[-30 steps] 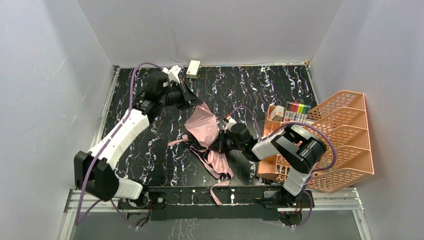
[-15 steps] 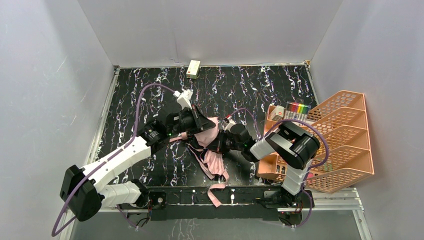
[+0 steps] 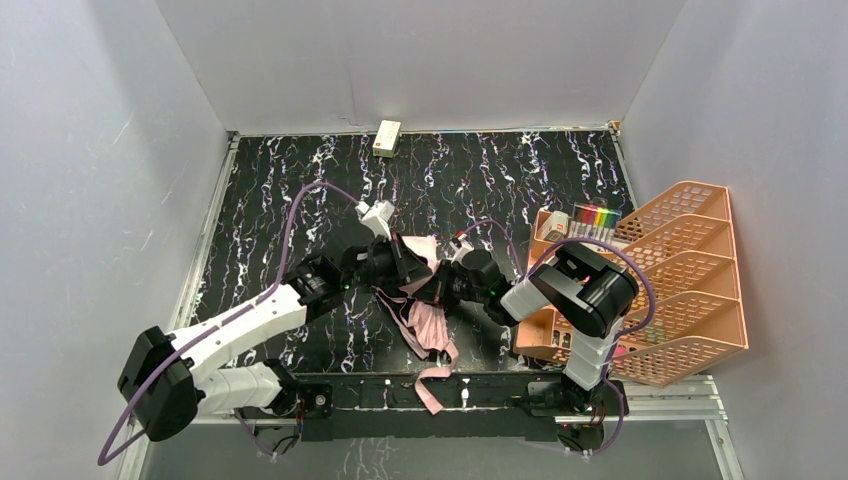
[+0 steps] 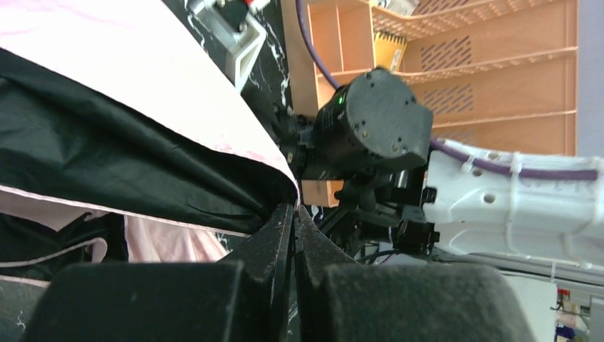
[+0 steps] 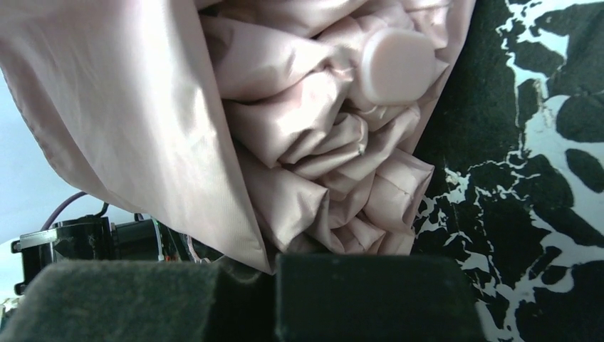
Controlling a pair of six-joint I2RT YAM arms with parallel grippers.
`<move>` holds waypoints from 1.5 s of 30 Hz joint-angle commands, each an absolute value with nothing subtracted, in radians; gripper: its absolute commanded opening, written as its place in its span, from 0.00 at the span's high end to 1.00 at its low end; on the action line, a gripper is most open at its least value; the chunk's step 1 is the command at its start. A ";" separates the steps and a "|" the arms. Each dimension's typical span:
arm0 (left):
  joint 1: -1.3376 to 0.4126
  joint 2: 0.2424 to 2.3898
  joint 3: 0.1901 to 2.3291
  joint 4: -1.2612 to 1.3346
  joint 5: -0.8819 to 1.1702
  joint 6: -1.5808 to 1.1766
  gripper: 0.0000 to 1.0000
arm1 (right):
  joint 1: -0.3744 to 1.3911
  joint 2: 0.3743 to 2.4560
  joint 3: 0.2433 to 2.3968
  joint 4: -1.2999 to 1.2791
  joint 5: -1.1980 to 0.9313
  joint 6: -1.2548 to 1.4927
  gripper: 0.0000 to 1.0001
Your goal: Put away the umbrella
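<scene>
Nearest me, the umbrella lay crumpled on the table, its strap trailing over the front edge. Just beyond, my left gripper was pinched shut on a canopy hem and my right gripper was clamped on the bunched folds, apparently to gather the panels together.
</scene>
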State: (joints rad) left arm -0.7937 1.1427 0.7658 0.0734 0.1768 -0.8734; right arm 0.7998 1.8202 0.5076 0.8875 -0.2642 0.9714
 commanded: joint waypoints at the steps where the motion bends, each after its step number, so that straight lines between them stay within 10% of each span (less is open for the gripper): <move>1: -0.851 1.079 0.713 0.090 0.127 -0.842 1.00 | 0.808 1.865 0.474 0.696 -0.247 0.956 1.00; 14: -0.998 1.119 0.373 0.487 0.026 -0.923 1.00 | 0.813 1.753 0.428 0.750 -0.245 0.944 0.95; 33: -1.058 1.282 0.288 0.638 0.000 -0.900 1.00 | 0.813 1.117 0.387 0.189 0.073 0.739 0.83; 45: -1.131 1.430 0.269 0.696 -0.008 -0.909 1.00 | 0.813 1.060 0.411 0.371 -0.228 0.605 0.88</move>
